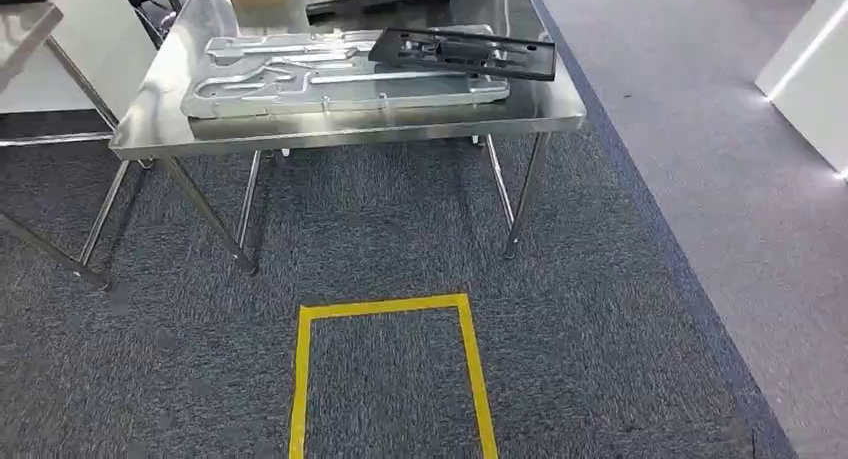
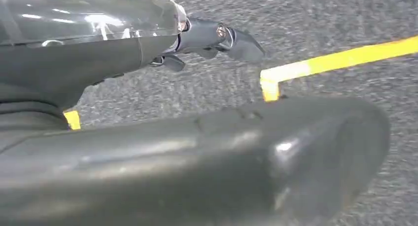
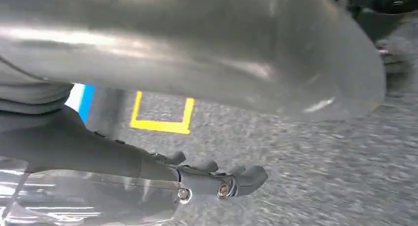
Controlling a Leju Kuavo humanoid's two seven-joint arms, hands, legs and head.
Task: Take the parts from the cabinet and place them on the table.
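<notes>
The left hand (image 2: 212,41) hangs above grey carpet (image 1: 400,229), its dark fingers (image 2: 244,45) stretched out with nothing between them — released. Just past those fingertips a corner of yellow floor tape (image 2: 276,78) shows in the left wrist view. The right hand (image 3: 217,179) hangs over the same carpet, fingers (image 3: 254,176) likewise extended and apart, holding nothing; beyond it lies a yellow taped outline (image 3: 160,122).

In the head view the yellow taped square (image 1: 385,309) is marked on the carpet nearest the robot, and further ahead stands a steel table (image 1: 340,129). On the tabletop — well apart from both hands — lies a large silver stamped panel (image 1: 330,74), flat. A black plastic frame part (image 1: 465,52) rests across the panel's far right end, tilted slightly. To the right of the table runs a paler grey floor strip (image 1: 720,129).
</notes>
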